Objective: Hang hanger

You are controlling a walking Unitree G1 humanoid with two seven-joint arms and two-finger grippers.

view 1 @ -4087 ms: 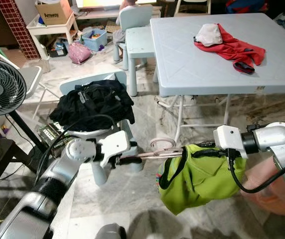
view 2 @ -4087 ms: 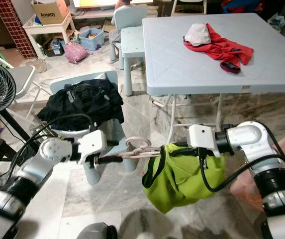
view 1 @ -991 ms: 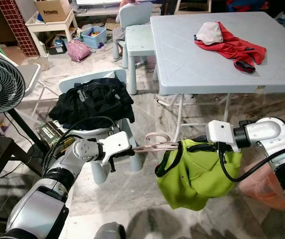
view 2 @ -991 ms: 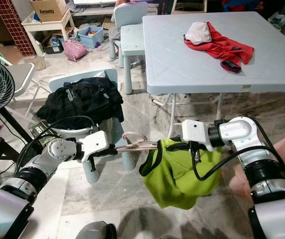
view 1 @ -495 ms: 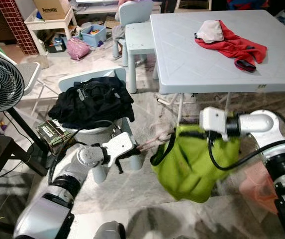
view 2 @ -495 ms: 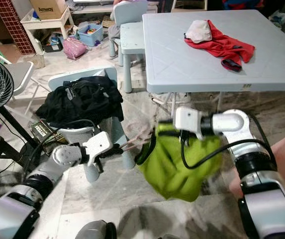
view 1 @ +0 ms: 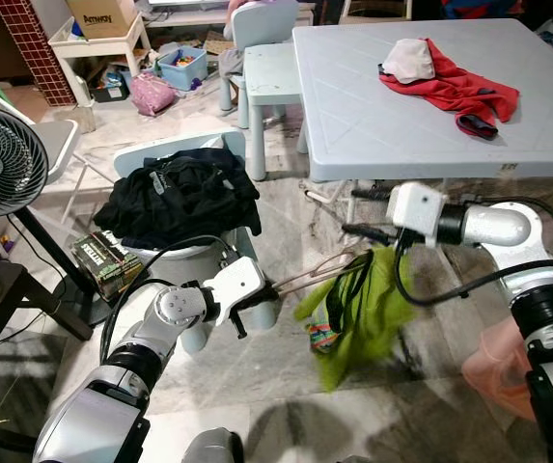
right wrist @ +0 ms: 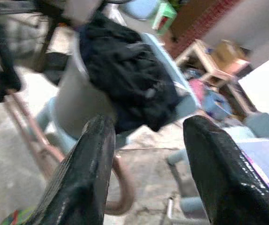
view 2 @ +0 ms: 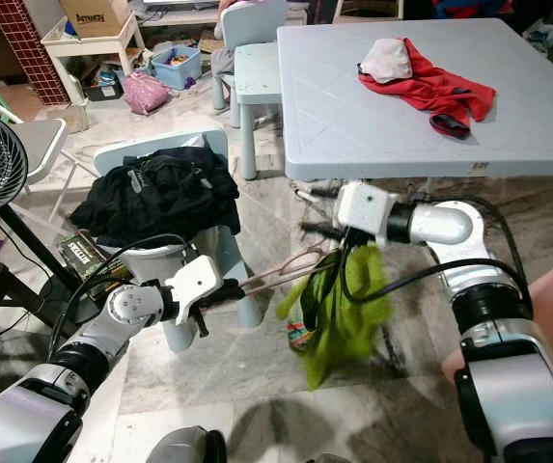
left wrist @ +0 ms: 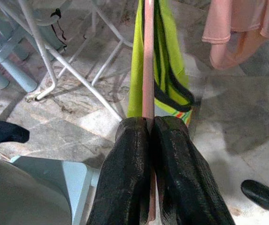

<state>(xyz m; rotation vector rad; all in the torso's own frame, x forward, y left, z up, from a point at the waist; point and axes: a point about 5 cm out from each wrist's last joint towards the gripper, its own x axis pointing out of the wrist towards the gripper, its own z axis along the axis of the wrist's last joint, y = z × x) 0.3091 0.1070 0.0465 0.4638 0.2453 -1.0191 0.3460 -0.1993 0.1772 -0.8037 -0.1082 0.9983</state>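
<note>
The left hand point(left wrist: 148, 140) pinches the pink hanger point(view 1: 305, 280) by one end — its lime-green shirt point(view 1: 358, 309) dangles, while the right hand point(right wrist: 146, 154) gapes wide near the hook.

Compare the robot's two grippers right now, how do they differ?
The left gripper has its jaws shut on the pink hanger, low beside the chair; the right gripper has its jaws open, holding nothing, higher up near the table's edge. The green garment hangs from the hanger that the left gripper holds, below the right one. Both have black fingers.
</note>
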